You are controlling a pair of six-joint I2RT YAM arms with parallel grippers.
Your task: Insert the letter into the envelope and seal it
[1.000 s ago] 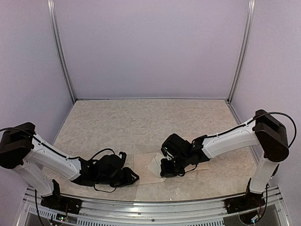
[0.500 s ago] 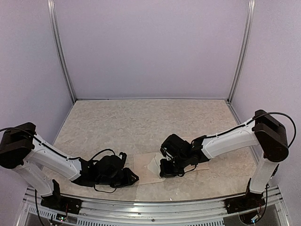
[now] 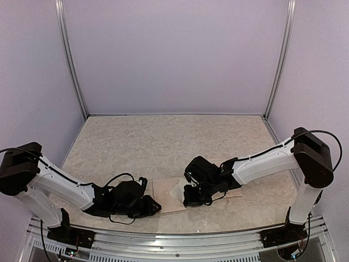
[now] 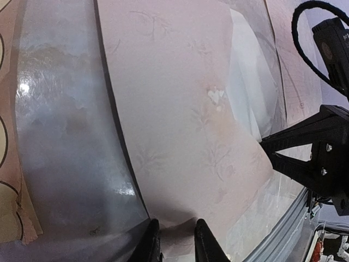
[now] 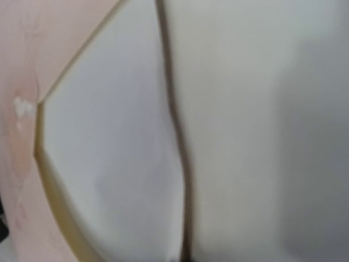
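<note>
The pinkish envelope (image 3: 165,195) lies flat near the table's front edge, between the two grippers. Its faint floral face fills the left wrist view (image 4: 185,109). Its white-lined flap (image 3: 178,190) (image 4: 248,82) (image 5: 109,136) stands raised at the right end. My left gripper (image 3: 154,206) (image 4: 175,243) is low at the envelope's left edge, jaws narrowly apart and pinching a puckered bit of it. My right gripper (image 3: 189,197) (image 4: 264,148) is shut, its tip at the flap end. A blurred cream sheet (image 5: 256,109), seemingly the letter, fills the right half of the right wrist view and shows no print.
A glossy grey film (image 4: 65,136) and a sticker sheet with round tan shapes (image 4: 6,136) lie beside the envelope's left edge. The aluminium rail (image 3: 174,240) (image 4: 283,229) runs close along the front. A pale sheet (image 3: 233,191) reaches out under the right arm.
My left jaws have narrowed a little onto the envelope's edge. My right gripper has crept slightly left towards the flap. The envelope has slid slightly left.
</note>
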